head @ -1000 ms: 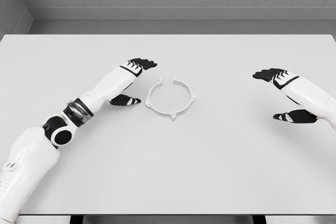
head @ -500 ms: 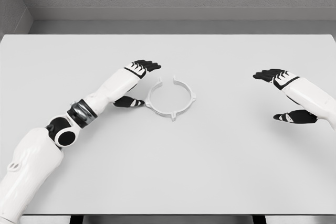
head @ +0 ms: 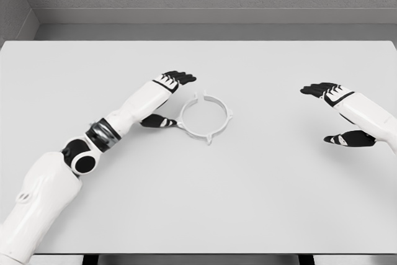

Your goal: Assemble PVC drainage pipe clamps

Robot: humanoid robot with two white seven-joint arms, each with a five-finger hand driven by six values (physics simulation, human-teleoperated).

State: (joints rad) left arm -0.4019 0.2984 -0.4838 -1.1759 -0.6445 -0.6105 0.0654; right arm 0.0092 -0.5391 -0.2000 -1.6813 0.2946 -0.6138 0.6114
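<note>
Left robot hand (head: 166, 98) sits just left of the white pipe clamp ring (head: 206, 116), its dark fingers (head: 180, 77) stretched out above the ring's upper left edge and its thumb (head: 158, 121) reaching toward the ring's lower left edge, so the hand is spread wide and grips nothing; whether the thumb tip touches the ring cannot be told. That ring lies flat on the white worktop (head: 198, 203), a thin open hoop with a gap at its far side and small tabs sticking out around its rim. Well to the right of the ring, the right robot hand (head: 338, 113) is also spread wide and holds nothing, fingers extended and thumb apart below them.
</note>
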